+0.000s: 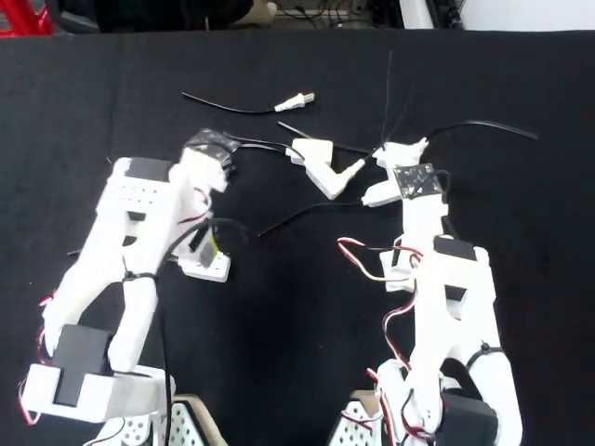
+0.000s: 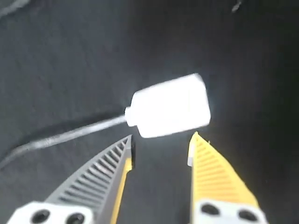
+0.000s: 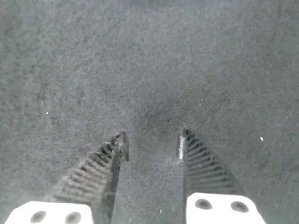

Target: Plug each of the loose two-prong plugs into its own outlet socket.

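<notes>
Black table (image 1: 288, 325), two arms (image 1: 121, 251) (image 1: 451, 297), several stray plugs (image 1: 296, 100)

high: fixed overhead, looks steeply down over the whole black counter (image 1: 297, 307), arm bases at the near edge | left wrist: rides the arm, close above the cloth, faces out past the left hand (image 2: 161, 140) | right wrist: equally close, faces past the right hand (image 3: 152, 142) | shared: counter cloth
</notes>
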